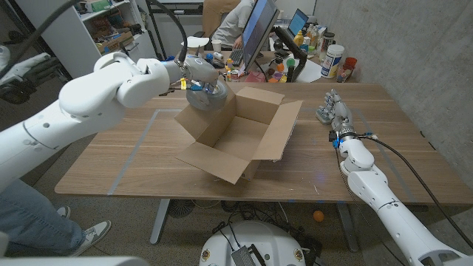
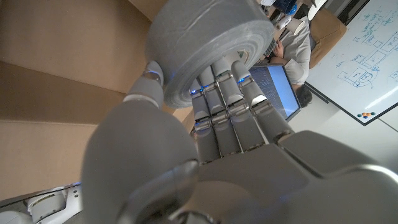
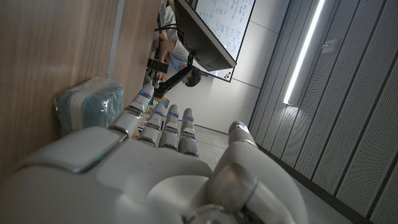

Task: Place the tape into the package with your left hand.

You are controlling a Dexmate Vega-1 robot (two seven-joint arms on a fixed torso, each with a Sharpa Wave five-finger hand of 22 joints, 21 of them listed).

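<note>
My left hand (image 1: 194, 76) holds a grey roll of tape (image 1: 205, 96) over the far left corner of an open cardboard box (image 1: 240, 131) in the middle of the table. The left wrist view shows the tape (image 2: 208, 46) gripped between thumb and fingers (image 2: 227, 99), with the box's cardboard (image 2: 56, 93) close behind it. The box's flaps are spread outward. My right hand (image 1: 338, 111) stands at the table's right side, fingers extended, holding nothing. In the right wrist view my right hand (image 3: 155, 155) is beside a small teal packet (image 3: 87, 109).
A small teal-and-white packet (image 1: 324, 114) lies just left of my right hand. Behind the table a person (image 1: 233, 26) sits at a monitor (image 1: 256, 29) among bottles and jars (image 1: 334, 60). A shelf (image 1: 111, 29) stands at the back left.
</note>
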